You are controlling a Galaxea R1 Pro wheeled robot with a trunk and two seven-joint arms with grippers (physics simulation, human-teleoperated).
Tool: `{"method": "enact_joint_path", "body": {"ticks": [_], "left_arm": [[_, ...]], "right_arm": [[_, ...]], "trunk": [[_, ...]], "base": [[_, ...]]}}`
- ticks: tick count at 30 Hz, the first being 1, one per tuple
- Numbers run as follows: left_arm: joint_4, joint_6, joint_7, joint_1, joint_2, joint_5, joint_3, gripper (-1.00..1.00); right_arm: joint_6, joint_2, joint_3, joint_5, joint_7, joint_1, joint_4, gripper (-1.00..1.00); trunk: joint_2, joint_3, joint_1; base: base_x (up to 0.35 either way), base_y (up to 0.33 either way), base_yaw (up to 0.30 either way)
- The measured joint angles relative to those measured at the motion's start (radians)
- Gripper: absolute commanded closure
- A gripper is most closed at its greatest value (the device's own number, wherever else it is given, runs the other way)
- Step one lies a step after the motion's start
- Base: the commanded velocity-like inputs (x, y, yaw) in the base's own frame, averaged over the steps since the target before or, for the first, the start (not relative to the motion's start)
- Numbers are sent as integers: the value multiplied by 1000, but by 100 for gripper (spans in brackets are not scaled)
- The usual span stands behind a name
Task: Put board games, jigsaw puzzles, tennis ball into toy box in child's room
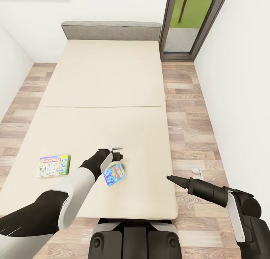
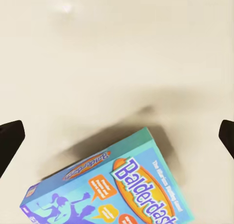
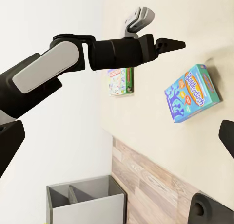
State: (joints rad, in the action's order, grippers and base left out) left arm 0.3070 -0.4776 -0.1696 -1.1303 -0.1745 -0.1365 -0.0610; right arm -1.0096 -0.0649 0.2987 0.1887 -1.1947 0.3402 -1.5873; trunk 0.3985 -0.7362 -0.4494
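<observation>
While the robot faces the bed (image 1: 108, 86), status reads as follows.

Step in hand: pickup of the blue board game (image 1: 114, 174), judged from the left gripper (image 1: 117, 151) hovering just beyond it.
Blue board game: flat on the mattress near the foot edge, slightly skewed; the "Balderdash" lid is legible in the left wrist view (image 2: 117, 190).
Monopoly board game (image 1: 54, 165): flat on the same mattress, well apart, toward the robot's left.
Left arm pose: extended forward over the bed, wrist angled down, jaws spread wide and holding nothing; the fingertips (image 2: 10, 139) sit at either border of its wrist view.
Right arm pose: held low beside the bed over the floor; the right gripper (image 1: 173, 179) points toward the mattress and appears open and empty.
Next move requires: draw back slightly, lower the left jaws to straddle the box edges, then close.
</observation>
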Motion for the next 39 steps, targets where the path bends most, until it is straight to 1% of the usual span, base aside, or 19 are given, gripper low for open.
{"method": "enact_joint_path", "body": {"ticks": [19,39], "left_arm": [[0,0,0,0,0,0,0,-100],[0,0,0,0,0,1,0,-100]], "right_arm": [[0,1,0,0,0,0,0,-100],[0,1,0,0,4,0,0,-100]], "trunk": [[0,-2,0],[0,-26,0]], "base": [[0,0,-3],[0,0,0]]}}
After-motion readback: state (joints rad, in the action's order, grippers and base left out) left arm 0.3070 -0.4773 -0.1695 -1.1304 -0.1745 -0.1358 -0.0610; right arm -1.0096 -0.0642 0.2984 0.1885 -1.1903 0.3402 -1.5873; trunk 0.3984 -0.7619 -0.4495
